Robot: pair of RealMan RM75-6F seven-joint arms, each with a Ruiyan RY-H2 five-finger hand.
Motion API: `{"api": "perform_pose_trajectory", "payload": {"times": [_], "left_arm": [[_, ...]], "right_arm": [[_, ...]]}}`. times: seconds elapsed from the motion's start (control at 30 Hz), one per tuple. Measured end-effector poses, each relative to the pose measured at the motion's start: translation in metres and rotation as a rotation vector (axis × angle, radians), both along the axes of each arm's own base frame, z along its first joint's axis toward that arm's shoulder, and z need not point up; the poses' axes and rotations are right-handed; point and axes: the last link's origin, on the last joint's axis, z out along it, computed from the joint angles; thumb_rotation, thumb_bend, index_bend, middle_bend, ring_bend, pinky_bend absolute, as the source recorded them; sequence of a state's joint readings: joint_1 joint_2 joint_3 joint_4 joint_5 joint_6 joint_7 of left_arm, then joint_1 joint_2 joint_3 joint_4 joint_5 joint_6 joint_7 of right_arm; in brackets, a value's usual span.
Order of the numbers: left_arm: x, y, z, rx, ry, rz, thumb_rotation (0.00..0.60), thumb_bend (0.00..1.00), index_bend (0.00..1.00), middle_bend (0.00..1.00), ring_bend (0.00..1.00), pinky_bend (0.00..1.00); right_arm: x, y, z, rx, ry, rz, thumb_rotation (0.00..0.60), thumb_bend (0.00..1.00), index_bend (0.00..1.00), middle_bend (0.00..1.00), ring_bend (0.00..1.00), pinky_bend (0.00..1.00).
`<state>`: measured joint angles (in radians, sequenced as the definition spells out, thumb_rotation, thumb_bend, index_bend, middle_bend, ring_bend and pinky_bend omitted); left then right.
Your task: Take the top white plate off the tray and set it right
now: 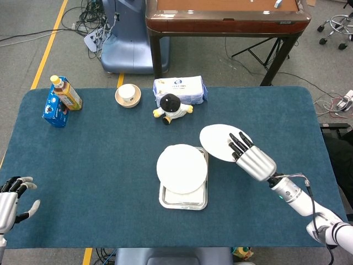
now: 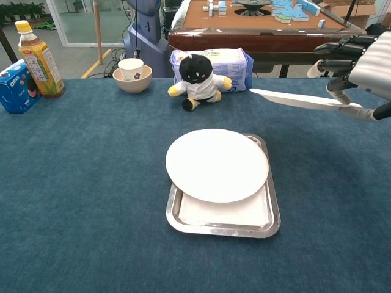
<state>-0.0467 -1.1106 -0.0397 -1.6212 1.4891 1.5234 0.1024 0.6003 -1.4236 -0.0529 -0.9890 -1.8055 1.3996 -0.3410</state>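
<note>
A: Where is the top white plate (image 1: pixel 219 142)?

B: In the air, to the right of the tray (image 1: pixel 183 201) and clear of it; the right hand (image 1: pixel 251 158) grips it by its right edge, fingers (image 2: pixel 339 47) laid over the top and the thumb beneath; in the chest view it hangs nearly level above the blue cloth of the table (image 1: pixel 99 160), touching nothing below.

A: And the tray?

B: A second white plate (image 1: pixel 182 168) lies on it, overhanging the left and far rims; a white sheet (image 2: pixel 223 212) shows under that plate at the near end.

A: The left hand (image 1: pixel 11 199)?

B: Low at the near left corner in the head view, holding nothing, fingers apart, thumb out to the side; the chest view does not show it.

A: What else is on the table?

B: Along the far edge, a small plush figure (image 1: pixel 172 107) with a black head, just in front of a packet of tissues (image 1: pixel 180 90); a bowl (image 1: pixel 127 95) to their left; further left a bottle (image 1: pixel 65 92) beside a blue box (image 1: pixel 54 109).
</note>
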Motion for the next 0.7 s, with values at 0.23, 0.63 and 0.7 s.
{"api": "perform_pose_trajectory", "payload": {"times": [0.23,0.63,0.7], "left_arm": [[0.0,0.0,0.0,-0.001,0.0,0.001,0.6,0.27,0.42,0.3,0.19,0.32],[0.0,-0.001,0.001,-0.003,0.001,0.009,0.6,0.27,0.42,0.3,0.19,0.32],[0.0,-0.001,0.001,-0.002,-0.001,0.008,0.6,0.27,0.42,0.3,0.19,0.32]], "right_arm": [[-0.013,-0.006,-0.006,-0.014,0.05,-0.091,0.6,0.51,0.7,0.25,0.1,0.19],[-0.018,-0.016,-0.022,-0.036,0.083,-0.196,0.6,0.49,0.7,0.24,0.1,0.19],[-0.017,-0.016,-0.025,-0.023,0.073,-0.211,0.6,0.48,0.69,0.24,0.1,0.19]]}}
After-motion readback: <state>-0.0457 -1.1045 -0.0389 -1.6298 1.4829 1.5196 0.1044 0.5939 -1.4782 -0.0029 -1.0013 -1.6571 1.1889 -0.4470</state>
